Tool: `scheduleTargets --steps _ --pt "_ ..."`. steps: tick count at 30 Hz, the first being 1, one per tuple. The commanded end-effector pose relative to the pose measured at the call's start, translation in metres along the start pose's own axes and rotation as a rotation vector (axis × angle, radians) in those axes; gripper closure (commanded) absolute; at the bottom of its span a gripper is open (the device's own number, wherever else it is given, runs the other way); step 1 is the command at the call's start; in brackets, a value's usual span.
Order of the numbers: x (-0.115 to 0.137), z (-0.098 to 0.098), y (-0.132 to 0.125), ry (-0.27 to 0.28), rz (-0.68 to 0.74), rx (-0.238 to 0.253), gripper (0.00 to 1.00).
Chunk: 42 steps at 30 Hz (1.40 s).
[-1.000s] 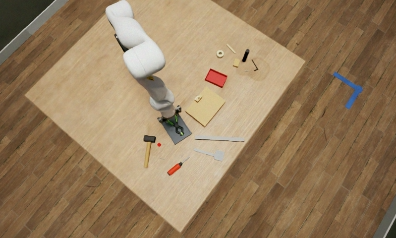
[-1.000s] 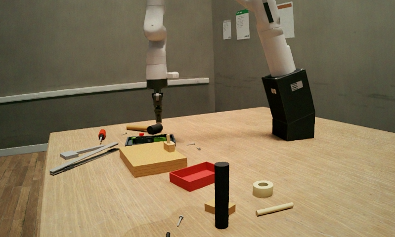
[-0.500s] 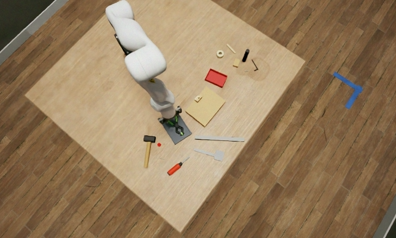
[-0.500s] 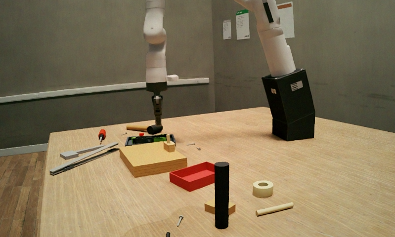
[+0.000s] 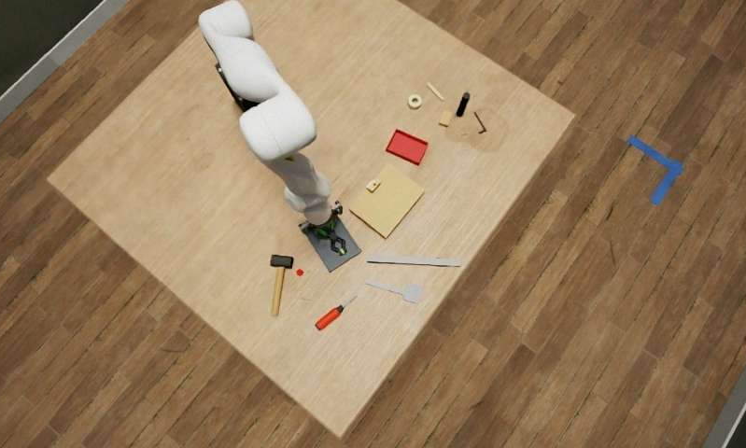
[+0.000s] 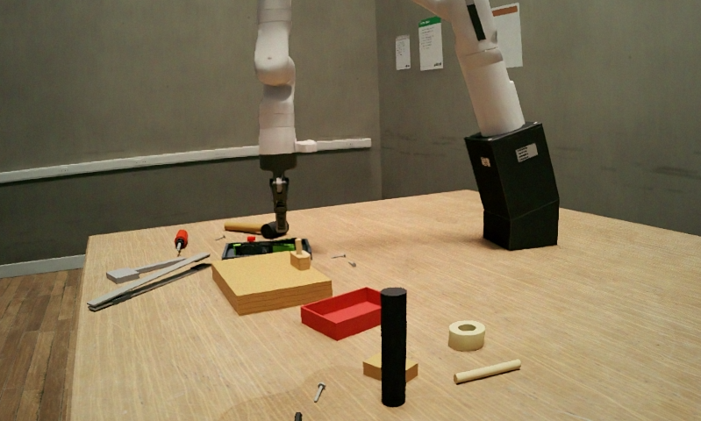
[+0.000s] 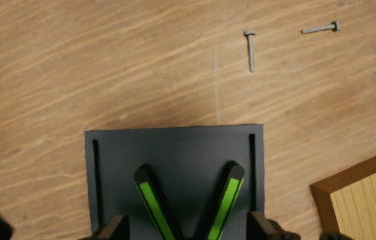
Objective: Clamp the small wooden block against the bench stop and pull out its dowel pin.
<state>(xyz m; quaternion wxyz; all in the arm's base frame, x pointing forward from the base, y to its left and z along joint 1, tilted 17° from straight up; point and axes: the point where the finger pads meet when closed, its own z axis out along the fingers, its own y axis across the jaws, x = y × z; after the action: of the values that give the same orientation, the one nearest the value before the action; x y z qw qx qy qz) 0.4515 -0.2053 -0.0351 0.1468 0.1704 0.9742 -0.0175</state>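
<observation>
The spring clamp (image 5: 334, 239), black with green stripes, lies on a dark grey tray (image 5: 329, 246). In the wrist view its two handles (image 7: 190, 205) spread in a V on the tray (image 7: 175, 170). My gripper (image 7: 189, 231) is open, fingers either side of the handles and above them. In the exterior view it (image 6: 279, 221) hangs over the clamp (image 6: 254, 247). The small wooden block (image 5: 373, 185) sits on the tan bench board (image 5: 387, 200) with its pin (image 6: 297, 245) upright in it. I cannot make out the bench stop.
A hammer (image 5: 279, 280), a red-handled screwdriver (image 5: 331, 315), a steel rule (image 5: 413, 259) and a grey square (image 5: 396, 288) lie near the tray. A red tray (image 5: 406, 147), a black cylinder (image 5: 462, 104), a tape ring (image 5: 414, 99) and a loose dowel (image 5: 434, 91) lie farther off. Two screws (image 7: 250, 50) lie ahead.
</observation>
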Motion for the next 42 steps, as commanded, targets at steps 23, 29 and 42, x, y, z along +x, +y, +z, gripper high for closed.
scheduleTargets --steps 23,29,42 --pt "-0.0018 0.0106 0.0003 -0.004 -0.008 -0.002 0.26" --pt "-0.0018 0.0106 0.0003 -0.004 -0.008 -0.002 0.26" --pt "-0.0018 0.0106 0.0003 -0.004 -0.008 -0.002 0.26"
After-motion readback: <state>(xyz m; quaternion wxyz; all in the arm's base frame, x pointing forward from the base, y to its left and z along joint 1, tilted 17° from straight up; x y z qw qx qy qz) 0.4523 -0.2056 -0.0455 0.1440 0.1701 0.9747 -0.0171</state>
